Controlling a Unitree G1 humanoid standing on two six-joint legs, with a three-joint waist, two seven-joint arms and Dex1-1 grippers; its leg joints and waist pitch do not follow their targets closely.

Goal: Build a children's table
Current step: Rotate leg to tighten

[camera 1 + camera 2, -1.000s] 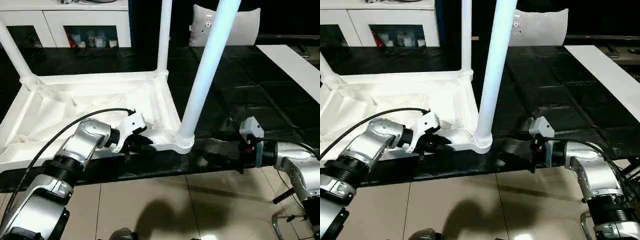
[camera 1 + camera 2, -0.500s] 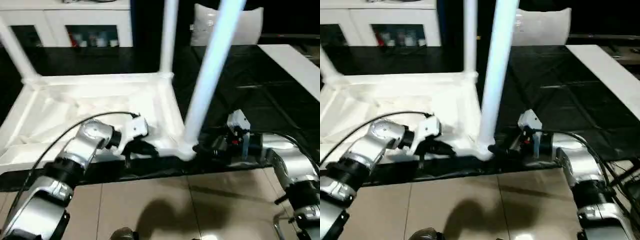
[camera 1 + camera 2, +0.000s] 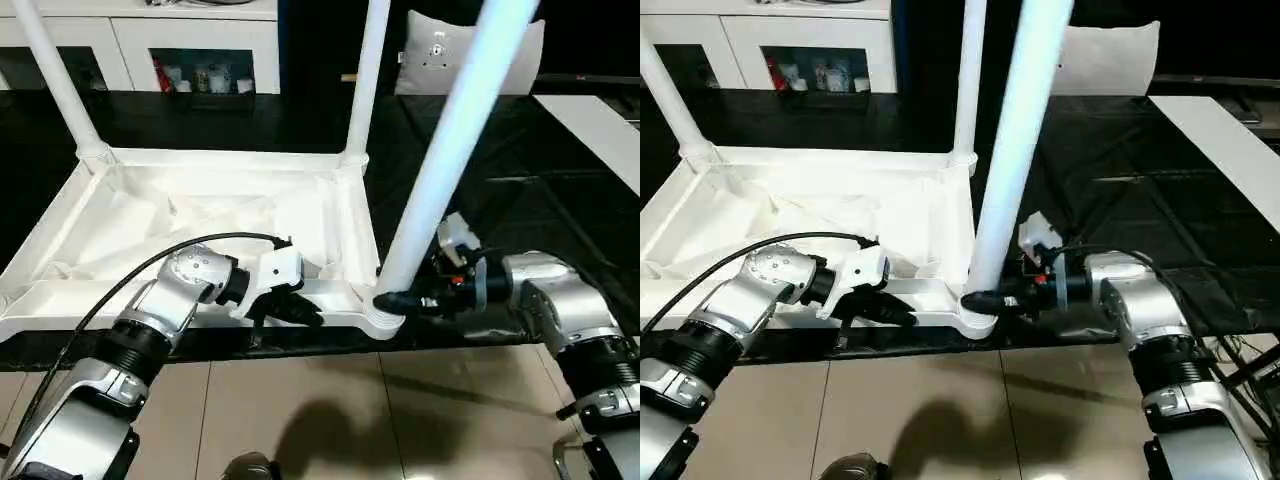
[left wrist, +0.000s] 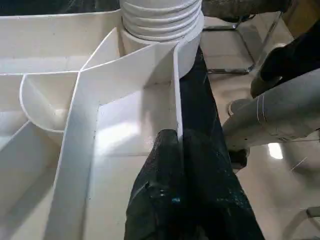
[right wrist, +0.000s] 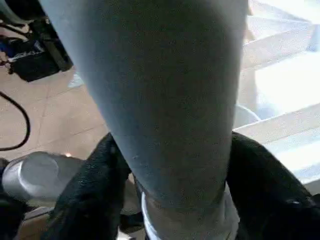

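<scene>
The children's table lies upside down on the black tabletop, its white ribbed top (image 3: 190,215) facing up. Three white legs stand in its corner sockets: far left (image 3: 55,80), far right (image 3: 365,80) and near right (image 3: 450,150). My left gripper (image 3: 300,308) is shut on the top's near rim, close to the near right socket (image 3: 385,315); in the left wrist view the thin rim wall (image 4: 176,95) runs between its fingers (image 4: 165,150). My right gripper (image 3: 400,300) is at the base of the near right leg, one black finger (image 5: 95,190) pressed against each side of it.
A white cabinet with glass doors (image 3: 200,50) stands at the back. A flat white board (image 3: 600,130) lies at the far right and a pale cushion (image 3: 430,55) behind the legs. The tabletop's front edge (image 3: 300,345) runs just below both grippers, with tiled floor (image 3: 300,420) beneath.
My right gripper has moved left to the near right leg's base and closed in around it. The left gripper has tightened on the rim. The camera has shifted.
</scene>
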